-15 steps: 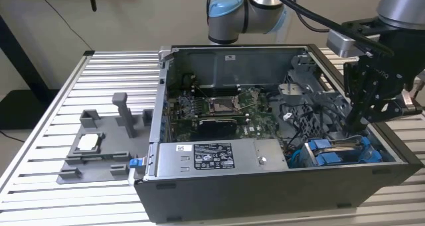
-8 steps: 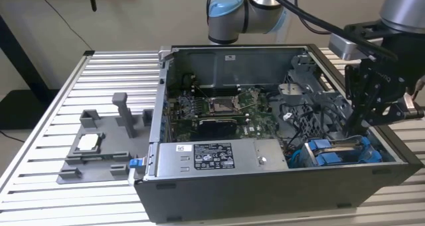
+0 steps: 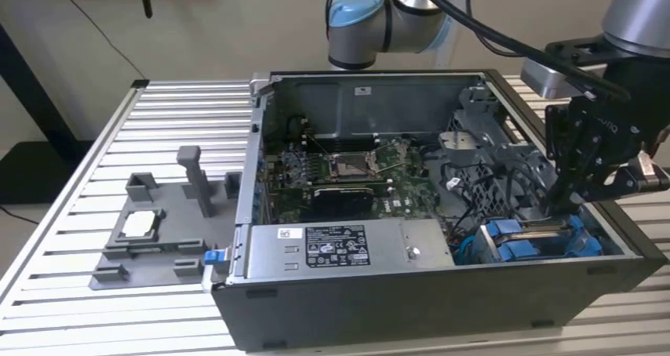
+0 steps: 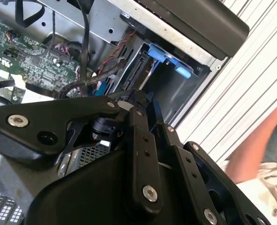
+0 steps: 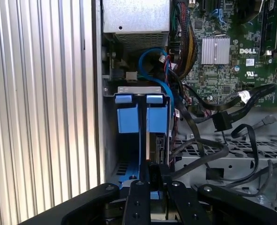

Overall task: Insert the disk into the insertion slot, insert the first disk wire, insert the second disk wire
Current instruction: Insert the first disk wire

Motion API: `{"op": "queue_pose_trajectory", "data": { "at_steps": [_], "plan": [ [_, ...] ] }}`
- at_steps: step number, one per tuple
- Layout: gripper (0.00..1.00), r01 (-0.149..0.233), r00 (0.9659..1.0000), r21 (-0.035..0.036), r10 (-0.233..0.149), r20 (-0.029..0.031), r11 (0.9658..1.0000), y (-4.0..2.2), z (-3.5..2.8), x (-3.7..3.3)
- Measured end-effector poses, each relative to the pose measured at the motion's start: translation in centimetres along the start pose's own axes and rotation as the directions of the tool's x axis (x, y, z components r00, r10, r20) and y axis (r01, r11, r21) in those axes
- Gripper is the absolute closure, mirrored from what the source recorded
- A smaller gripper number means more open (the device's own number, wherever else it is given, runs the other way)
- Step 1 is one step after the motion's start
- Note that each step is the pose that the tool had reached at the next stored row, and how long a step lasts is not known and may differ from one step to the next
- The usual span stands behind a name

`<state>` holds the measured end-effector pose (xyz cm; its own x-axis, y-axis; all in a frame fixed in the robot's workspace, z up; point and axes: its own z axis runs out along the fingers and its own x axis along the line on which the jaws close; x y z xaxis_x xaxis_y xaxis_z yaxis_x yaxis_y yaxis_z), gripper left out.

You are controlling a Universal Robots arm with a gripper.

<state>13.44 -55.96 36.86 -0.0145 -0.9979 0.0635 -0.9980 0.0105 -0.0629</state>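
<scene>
The disk (image 5: 129, 119), set in the slot (image 5: 138, 89) at the case's (image 3: 419, 309) corner, is judged rigid, weighty and shock-sensitive, best gripped by its blue frame. The gripper (image 5: 155, 172) is closed on it.

Bright blue disk carrier (image 3: 513, 242) at the exterior view's lower right — dark grey case (image 3: 419, 309), green motherboard (image 3: 406, 186), black gripper (image 3: 555, 207), ribbed silver table (image 3: 178, 105), white-stickered grey power-supply box (image 3: 346, 246).
</scene>
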Motion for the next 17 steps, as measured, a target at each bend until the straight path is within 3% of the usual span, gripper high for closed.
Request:
{"op": "queue_pose_trajectory", "data": {
  "at_steps": [9, 11, 14, 17],
  "plan": [
    [0.80, 0.000, 1.0000, -0.0007, 0.000, -0.0001, 1.0000, -0.02, 0.02, 0.01],
    [0.80, 0.000, 1.0000, -0.0047, 0.000, 0.0001, 1.0000, -0.04, 0.07, 0.01],
    [0.80, 0.001, 1.0000, -0.0162, -0.001, 0.0012, 0.9999, -0.13, 0.18, 0.02],
    [0.80, 0.001, 1.0000, -0.0168, -0.001, 0.0024, 0.9999, -0.29, 0.28, 0.12]
  ]
}}
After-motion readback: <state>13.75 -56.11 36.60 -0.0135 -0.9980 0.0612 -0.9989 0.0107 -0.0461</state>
